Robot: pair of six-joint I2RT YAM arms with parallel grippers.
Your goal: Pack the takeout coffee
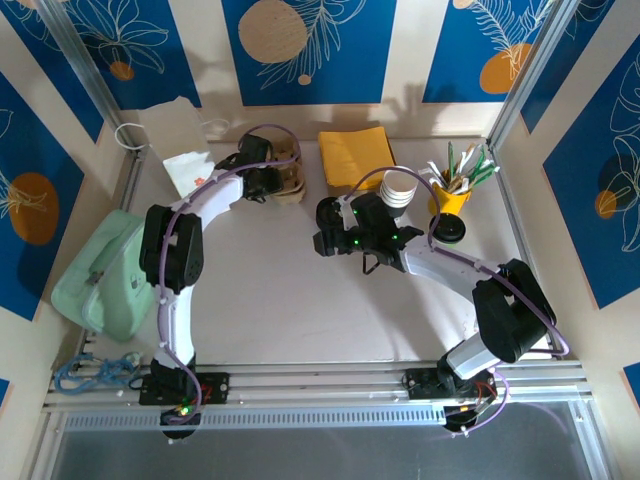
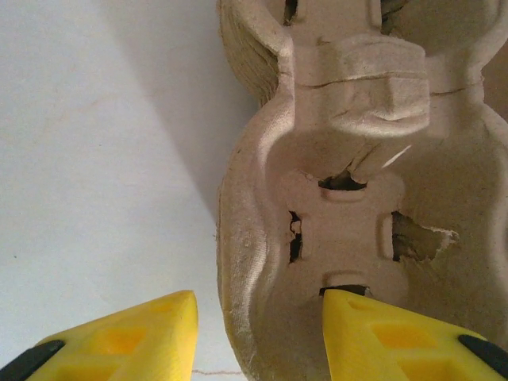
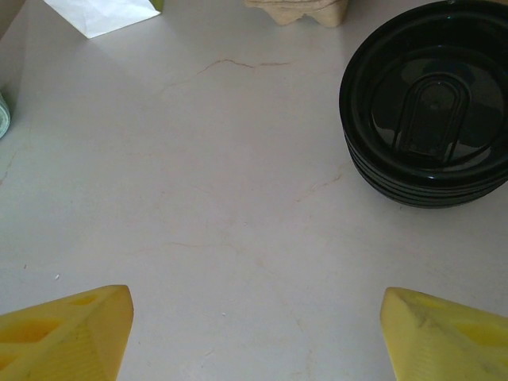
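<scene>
nothing is packed yet. the takeout coffee [image 1: 400, 188] stands nested in its stack toward the far edge of the tabletop [image 1: 280, 300], right of centre. the wells you can see in the pulp tray [image 2: 262, 198] are empty. your left gripper [image 2: 260, 298] sits half closed astride the tray's edge wall, one finger in a well and the other outside with a gap showing, so it grips nothing. your right gripper [image 3: 255, 294] is spread wide and empty over bare tabletop, with the black lids [image 3: 429, 111] ahead to its right. the cups stand just beyond your right wrist, well apart from the left gripper. you have yet to pick a cup and seat it.
</scene>
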